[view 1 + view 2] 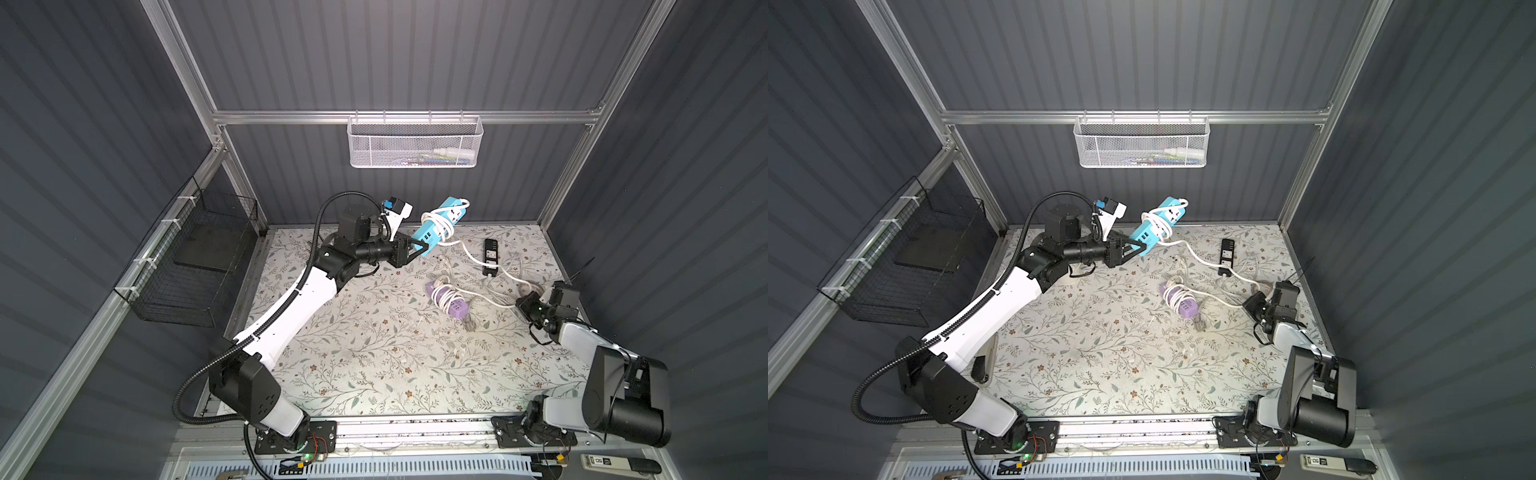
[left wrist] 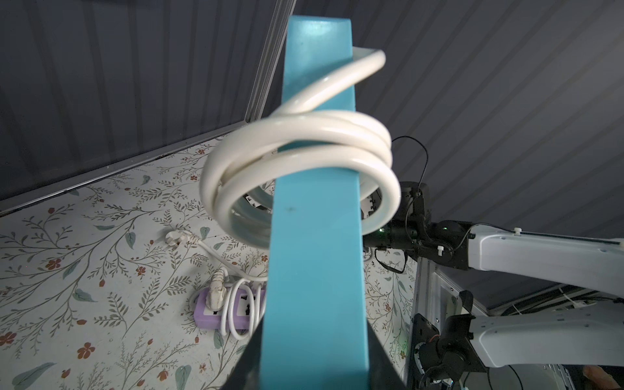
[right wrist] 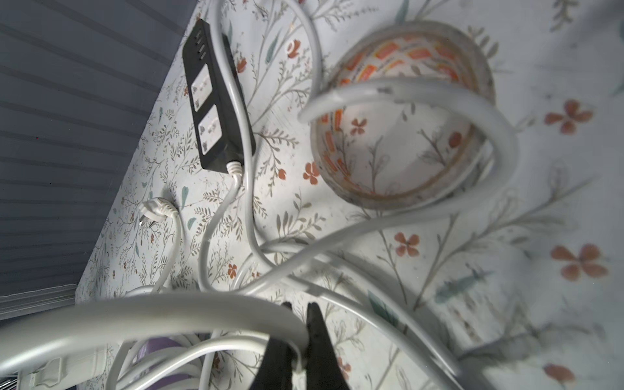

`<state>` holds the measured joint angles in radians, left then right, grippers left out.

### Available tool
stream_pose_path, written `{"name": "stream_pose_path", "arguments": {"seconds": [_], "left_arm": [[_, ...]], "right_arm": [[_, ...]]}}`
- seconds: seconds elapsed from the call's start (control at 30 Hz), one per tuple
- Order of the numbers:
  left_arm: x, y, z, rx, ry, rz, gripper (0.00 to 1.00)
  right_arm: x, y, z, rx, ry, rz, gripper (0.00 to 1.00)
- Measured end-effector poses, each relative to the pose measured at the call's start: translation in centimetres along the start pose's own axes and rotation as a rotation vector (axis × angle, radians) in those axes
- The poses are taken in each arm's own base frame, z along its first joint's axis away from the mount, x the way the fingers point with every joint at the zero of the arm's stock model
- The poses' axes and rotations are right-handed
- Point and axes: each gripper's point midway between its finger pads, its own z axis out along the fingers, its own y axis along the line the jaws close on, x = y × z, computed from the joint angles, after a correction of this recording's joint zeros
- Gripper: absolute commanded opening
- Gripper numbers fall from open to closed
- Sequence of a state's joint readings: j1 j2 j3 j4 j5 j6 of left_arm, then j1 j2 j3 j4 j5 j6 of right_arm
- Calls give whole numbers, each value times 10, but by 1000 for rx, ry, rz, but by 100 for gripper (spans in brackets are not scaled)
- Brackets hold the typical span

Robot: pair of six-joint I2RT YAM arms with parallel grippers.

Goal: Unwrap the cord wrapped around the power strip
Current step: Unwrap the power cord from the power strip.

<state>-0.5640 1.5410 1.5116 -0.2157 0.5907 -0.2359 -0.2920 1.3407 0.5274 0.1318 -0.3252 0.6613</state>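
My left gripper [image 1: 423, 248] [image 1: 1139, 249] is shut on the lower end of a blue power strip [image 1: 441, 222] [image 1: 1156, 224] [image 2: 314, 243], holding it tilted up above the back of the table. Loose loops of its white cord [image 1: 432, 219] [image 2: 304, 152] circle the strip's middle. From there the cord [image 1: 1200, 259] runs down to the right. My right gripper [image 1: 524, 301] [image 1: 1250, 305] [image 3: 299, 312], low at the table's right side, is shut on that cord [image 3: 169, 314].
A purple power strip [image 1: 451, 302] [image 2: 216, 314] with a cord wound on it lies mid-table. A black power strip [image 1: 490, 255] [image 3: 216, 108] and a tape roll [image 3: 401, 135] lie at the right. A white mesh basket [image 1: 415, 143] hangs at the back, a black wire basket [image 1: 195, 266] at the left.
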Motion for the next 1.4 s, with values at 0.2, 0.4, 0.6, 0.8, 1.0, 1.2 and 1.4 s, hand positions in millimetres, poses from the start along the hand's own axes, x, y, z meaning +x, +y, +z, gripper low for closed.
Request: {"name": "stream_pose_path", "arguments": {"seconds": [0.2,0.4,0.6,0.8,1.0,1.2,1.4], "left_arm": [[-1,0,-2,-1,-3,1,0],[0,-1,-1,6,-1,0,0],[0,-4,2,38,-1,2,0],[15,-1,19,60,44,-20,0],[27,0,28,66,80,-39,0],[28,-3,31,73,91,-40,0],[29,-5,34,81,113,-51,0]], "right_arm": [[9,-17,-1,-19,37,136,0],[25,-36,-6,4,48,241,0],[21,-35,-21,-2,-15,269,27],[8,-21,-39,-46,-86,213,72],[0,6,-69,-119,-156,105,96],[-9,69,-115,-245,-234,-106,99],[2,140,-130,-461,-201,-344,99]]}}
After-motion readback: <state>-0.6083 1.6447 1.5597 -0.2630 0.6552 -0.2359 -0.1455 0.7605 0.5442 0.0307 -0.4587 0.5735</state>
